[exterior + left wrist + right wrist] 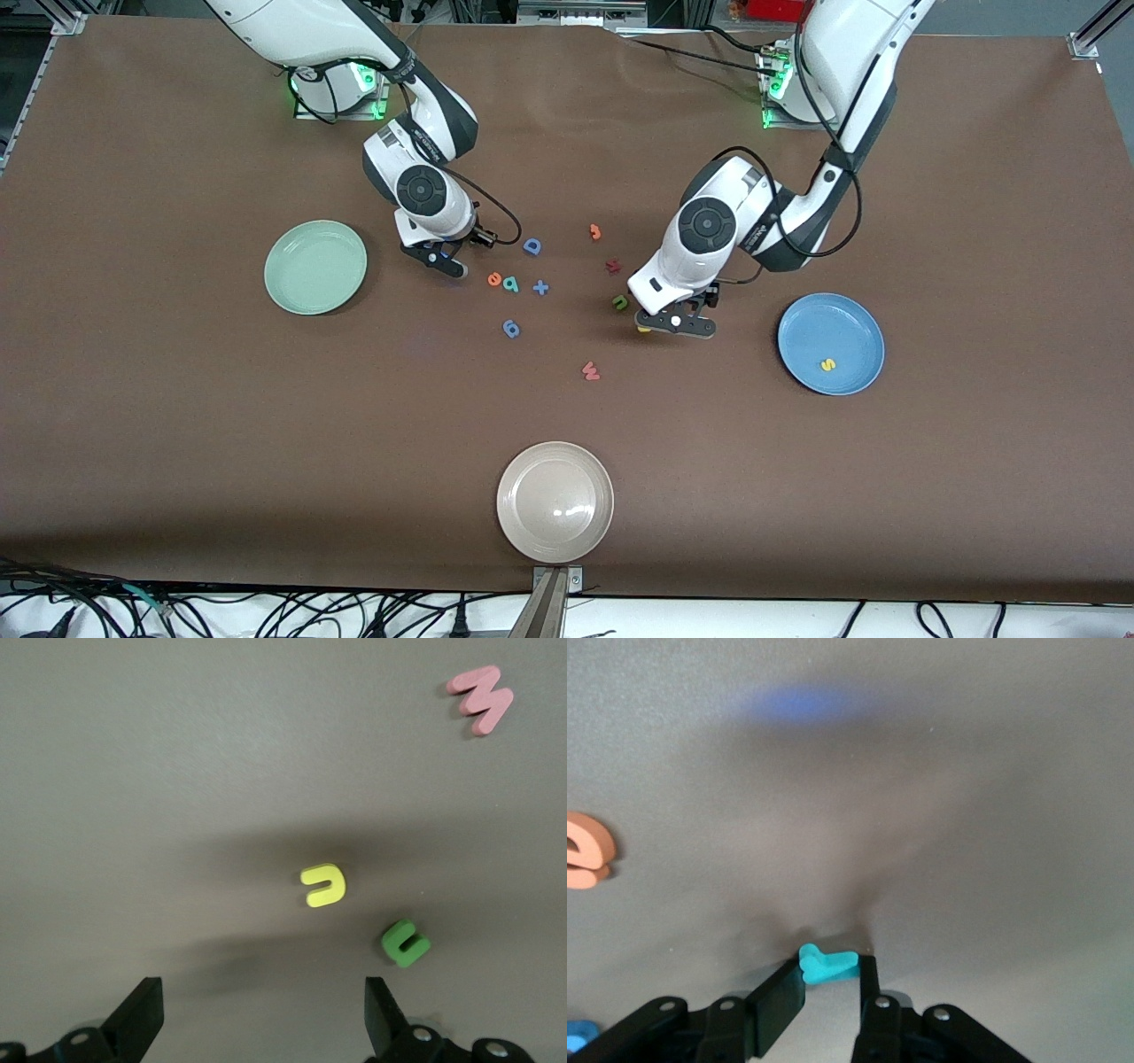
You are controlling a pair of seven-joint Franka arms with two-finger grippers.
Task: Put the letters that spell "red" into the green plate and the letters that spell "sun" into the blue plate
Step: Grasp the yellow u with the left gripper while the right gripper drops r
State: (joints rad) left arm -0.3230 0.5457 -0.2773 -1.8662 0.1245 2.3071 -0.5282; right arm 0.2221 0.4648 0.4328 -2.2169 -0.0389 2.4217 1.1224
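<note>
The right gripper (446,263) sits in the upper middle of the front picture, between the green plate (315,267) and the orange "e" (494,280). Its jaws are clamped on the teal "r" (827,965). The teal "a" (511,283) lies just beside the "e".

The left gripper (677,324) hangs near the middle of the picture with its jaws wide apart over the yellow "u" (323,885). The green "n" (405,943) lies close by. The yellow "s" (827,363) is in the blue plate (811,326) at the right.
</note>
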